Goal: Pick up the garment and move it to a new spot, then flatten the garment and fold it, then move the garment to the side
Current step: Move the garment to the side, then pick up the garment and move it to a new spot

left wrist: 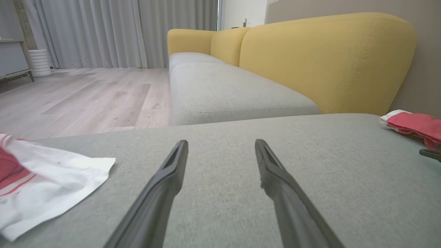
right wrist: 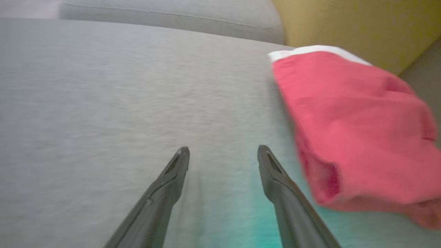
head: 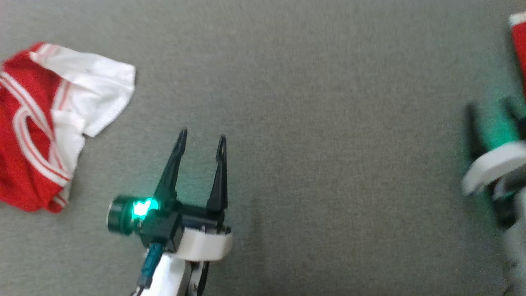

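1. We see the garment (head: 37, 123) lying crumpled on the grey cushion (head: 328, 144) at the far left of the head view. It is red with white stripes, and a white flap spreads out to the right.
2. The left gripper (head: 202, 135) hovers over bare cushion, its fingers spread apart with nothing between them. They point up the head view.
3. The relation that matters: the garment lies to the left of this gripper, with the white flap as its nearest part. In the left wrist view that flap's corner sits just left of the left finger, apart from it.
4. The garment's long axis runs up and down the head view, roughly parallel to the fingers. We judge the gripper must turn or shift left to meet it.
5. The right gripper (head: 489, 105) shows blurred at the far right edge. In its own wrist view its fingers stand apart and hold nothing.
6. Just to its right lies a red bundle (right wrist: 355, 131) with a white edge. It is near that gripper but not between its fingers.
7. The right gripper is well apart from the crumpled garment, across the whole cushion. We judge the left arm far nearer for the pick-up.
8. Part of the garment runs off the left edge, so we cannot tell its full shape.
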Motion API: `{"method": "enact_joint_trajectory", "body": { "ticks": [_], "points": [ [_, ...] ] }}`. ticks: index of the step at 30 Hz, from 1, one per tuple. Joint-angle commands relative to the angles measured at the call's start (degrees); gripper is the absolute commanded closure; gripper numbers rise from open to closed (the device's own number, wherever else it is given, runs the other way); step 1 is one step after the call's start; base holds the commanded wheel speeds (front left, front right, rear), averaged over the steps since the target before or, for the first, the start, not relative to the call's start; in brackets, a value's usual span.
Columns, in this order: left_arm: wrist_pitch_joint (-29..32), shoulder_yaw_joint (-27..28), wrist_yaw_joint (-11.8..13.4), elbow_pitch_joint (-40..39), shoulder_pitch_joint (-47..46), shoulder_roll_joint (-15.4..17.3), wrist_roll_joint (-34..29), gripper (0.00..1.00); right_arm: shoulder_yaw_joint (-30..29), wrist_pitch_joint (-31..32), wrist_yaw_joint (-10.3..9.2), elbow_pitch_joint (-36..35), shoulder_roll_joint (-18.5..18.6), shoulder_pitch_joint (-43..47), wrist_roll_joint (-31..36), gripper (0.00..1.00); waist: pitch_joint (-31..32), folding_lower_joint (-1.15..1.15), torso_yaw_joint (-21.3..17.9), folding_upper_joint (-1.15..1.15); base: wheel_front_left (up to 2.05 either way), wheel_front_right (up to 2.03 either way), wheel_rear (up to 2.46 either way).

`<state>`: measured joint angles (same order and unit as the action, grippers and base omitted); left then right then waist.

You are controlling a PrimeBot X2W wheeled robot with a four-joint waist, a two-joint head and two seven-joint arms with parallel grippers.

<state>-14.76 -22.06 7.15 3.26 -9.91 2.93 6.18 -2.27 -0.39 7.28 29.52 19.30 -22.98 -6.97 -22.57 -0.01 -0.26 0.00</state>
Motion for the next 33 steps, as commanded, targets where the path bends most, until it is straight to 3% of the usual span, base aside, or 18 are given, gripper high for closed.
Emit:
{"method": "enact_joint_trajectory", "body": {
  "ticks": [1,7,10,13,18,22,33],
  "points": [
    [-0.2,1.9,0.9,-0.9,1.3,0.0,0.7,0.0,2.7,-2.9,0.21,-1.8,-0.7,2.9,-1.2,0.0,6.9,0.01,2.5,0.0,0.0,0.0,0.0],
    [-0.2,3.3,1.3,0.6,7.1,0.0,2.8,0.0,10.8,-11.6,0.21,0.0,-6.2,10.5,-4.5,0.0,15.9,0.01,4.6,0.0,0.0,0.0,0.0],
    [-0.2,4.4,1.4,0.9,10.6,0.0,2.9,0.0,12.3,-14.1,0.21,0.2,-8.2,13.8,-4.7,0.0,20.5,0.01,5.2,0.0,0.0,0.0,0.0],
    [-0.2,5.3,1.5,0.9,13.1,0.0,2.6,0.0,12.0,-14.5,0.21,-1.4,-9.4,16.3,-3.9,0.0,22.9,0.01,5.4,0.0,0.0,0.0,0.0],
    [-0.2,7.8,0.6,0.3,17.1,0.0,1.6,0.0,9.5,-14.6,0.21,-13.3,-12.6,23.5,-1.1,0.0,26.4,0.01,5.4,0.0,0.0,0.0,0.0],
    [-0.2,9.1,-0.8,0.2,19.3,0.0,0.3,0.0,8.0,-14.6,0.21,-18.5,-13.9,28.9,0.1,0.0,28.4,0.01,5.1,0.0,0.0,0.0,0.0],
    [-0.2,11.5,-2.3,0.1,22.0,0.0,-0.6,0.0,5.8,-14.6,0.21,-20.5,-15.8,35.2,0.0,0.0,30.9,0.01,4.6,0.0,0.0,0.0,0.0]
  ]
}}
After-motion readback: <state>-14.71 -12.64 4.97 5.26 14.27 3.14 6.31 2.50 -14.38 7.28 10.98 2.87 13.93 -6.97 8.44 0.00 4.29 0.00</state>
